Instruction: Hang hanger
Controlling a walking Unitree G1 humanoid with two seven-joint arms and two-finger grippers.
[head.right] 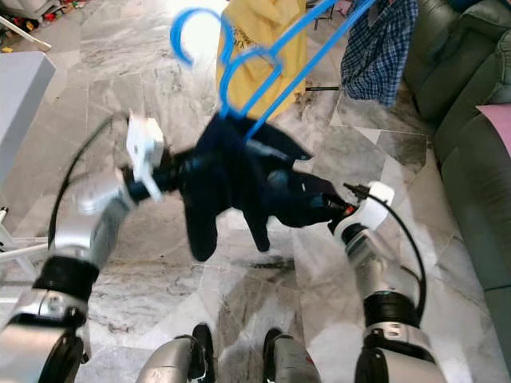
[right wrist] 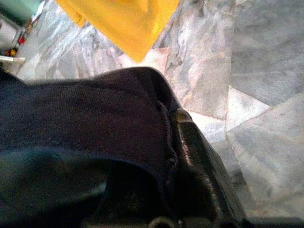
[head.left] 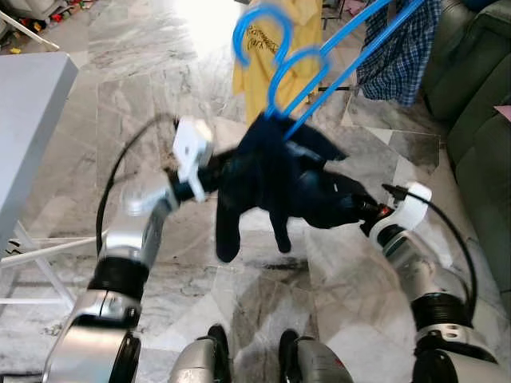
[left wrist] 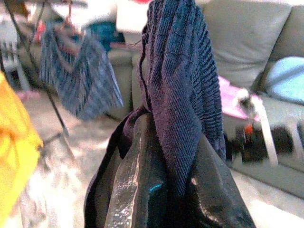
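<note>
A dark navy garment (head.left: pixel 271 179) is held up in front of me with only one end of a blue plastic hanger tucked into it, the hanger's curved hook (head.left: pixel 257 28) blurred near the top of the eye views. My left gripper (head.left: pixel 217 179) is shut on the garment's left side; in the left wrist view the ribbed navy cloth (left wrist: pixel 175 71) is pinched between the black fingers (left wrist: pixel 133 180). On the garment's right side my right gripper (head.left: pixel 351 203) is shut, and the cloth (right wrist: pixel 85 123) covers most of its finger (right wrist: pixel 199 166). A sleeve dangles below.
A yellow garment (head.left: pixel 279 56) and a blue plaid shirt (head.left: pixel 399 56) hang on a rack ahead. To the right stands a grey-green sofa (head.left: pixel 479 112) with a pink cushion (left wrist: pixel 232 102). A grey table (head.left: pixel 32 120) is at the left. Marble floor (head.left: pixel 144 72) lies underneath.
</note>
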